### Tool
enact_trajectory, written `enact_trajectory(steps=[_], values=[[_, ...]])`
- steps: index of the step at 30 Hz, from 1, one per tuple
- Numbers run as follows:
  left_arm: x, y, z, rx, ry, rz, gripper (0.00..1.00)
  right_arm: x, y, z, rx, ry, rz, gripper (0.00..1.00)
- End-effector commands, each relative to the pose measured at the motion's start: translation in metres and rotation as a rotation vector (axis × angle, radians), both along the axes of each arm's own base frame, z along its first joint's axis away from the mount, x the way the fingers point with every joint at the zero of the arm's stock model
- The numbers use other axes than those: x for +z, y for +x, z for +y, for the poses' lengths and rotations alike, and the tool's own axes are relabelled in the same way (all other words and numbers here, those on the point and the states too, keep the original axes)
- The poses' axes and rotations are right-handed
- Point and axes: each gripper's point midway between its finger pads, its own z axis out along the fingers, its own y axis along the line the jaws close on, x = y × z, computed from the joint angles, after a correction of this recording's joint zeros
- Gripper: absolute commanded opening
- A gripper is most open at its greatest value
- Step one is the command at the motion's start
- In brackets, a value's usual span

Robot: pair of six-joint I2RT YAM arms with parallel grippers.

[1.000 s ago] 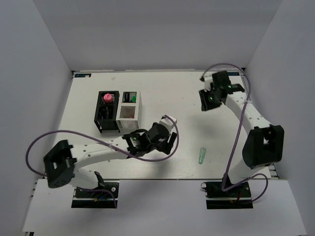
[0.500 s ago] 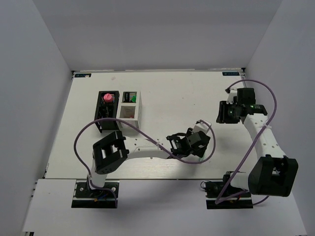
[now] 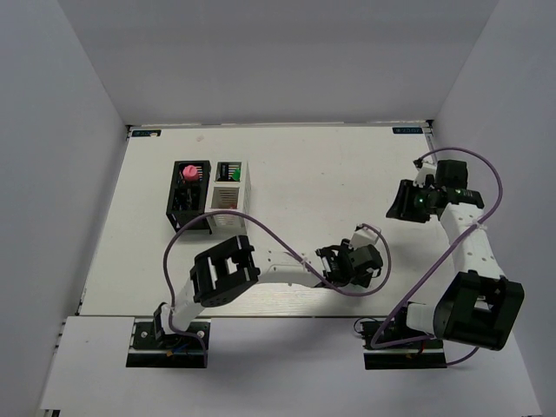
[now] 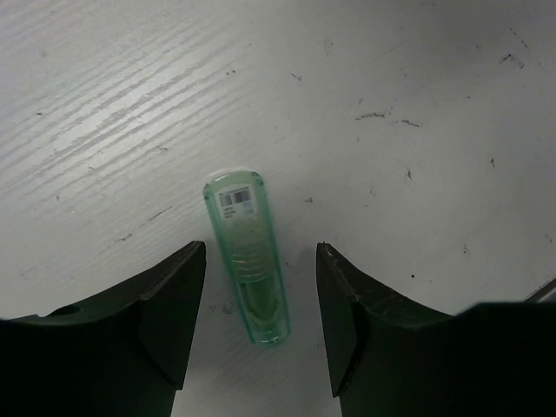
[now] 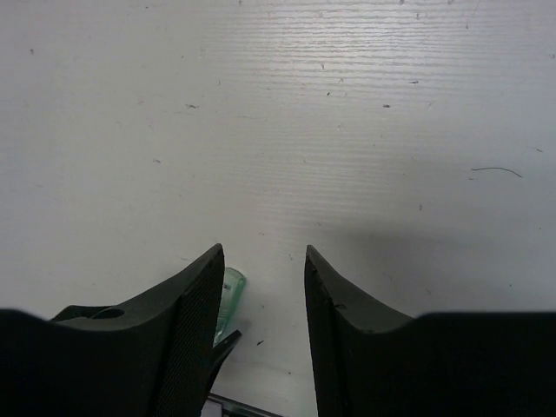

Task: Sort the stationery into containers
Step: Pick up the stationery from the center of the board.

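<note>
A translucent green pen-like piece [image 4: 248,256] lies flat on the white table. My left gripper [image 4: 259,252] is open and hangs low over it, one finger on each side of its near end, not touching. In the top view the left gripper [image 3: 356,266] hides the piece. My right gripper [image 3: 403,202] is open and empty at the right side; in its wrist view [image 5: 263,252] the green piece's tip [image 5: 231,287] shows beside its left finger. The black holder [image 3: 189,198] and white holder [image 3: 228,195] stand joined at the back left. A pink round item [image 3: 187,173] sits in the black one.
Something green [image 3: 235,173] shows in the top of the white holder. My left arm stretches low across the table's front from left to right, with its purple cable [image 3: 261,233] looped above it. White walls close in the table.
My left arm has reached right and come down over the green piece, which is now hidden in the top view. My right arm has drawn back from the far edge toward the right side.
</note>
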Motion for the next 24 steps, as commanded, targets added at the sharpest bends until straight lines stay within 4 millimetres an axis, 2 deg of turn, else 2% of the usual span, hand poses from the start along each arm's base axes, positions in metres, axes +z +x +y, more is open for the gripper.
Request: enact_trajectory(steps=[1,6,8,15,20,23,24], values=[[0.028,-0.002,-0.018,0.012,-0.051,-0.05,0.64,0.011,-0.001,0.008,0.016,0.075,-0.036,0.46],[0.018,-0.009,-0.016,0.02,0.039,-0.103,0.61,0.014,-0.002,0.005,0.002,0.106,-0.044,0.46],[0.016,-0.006,-0.011,0.04,0.087,-0.133,0.61,0.016,-0.003,0.002,-0.006,0.112,-0.051,0.46],[-0.01,-0.006,0.017,0.075,0.197,-0.126,0.6,0.021,-0.005,-0.001,-0.019,0.157,-0.06,0.47],[-0.016,-0.009,0.025,0.085,0.212,-0.121,0.6,0.025,-0.005,-0.002,-0.025,0.187,-0.069,0.47],[-0.022,-0.008,0.031,0.098,0.229,-0.111,0.57,0.026,-0.006,-0.002,-0.047,0.218,-0.058,0.47],[-0.026,-0.008,0.034,0.097,0.241,-0.103,0.5,0.027,-0.006,-0.002,-0.046,0.22,-0.063,0.47]])
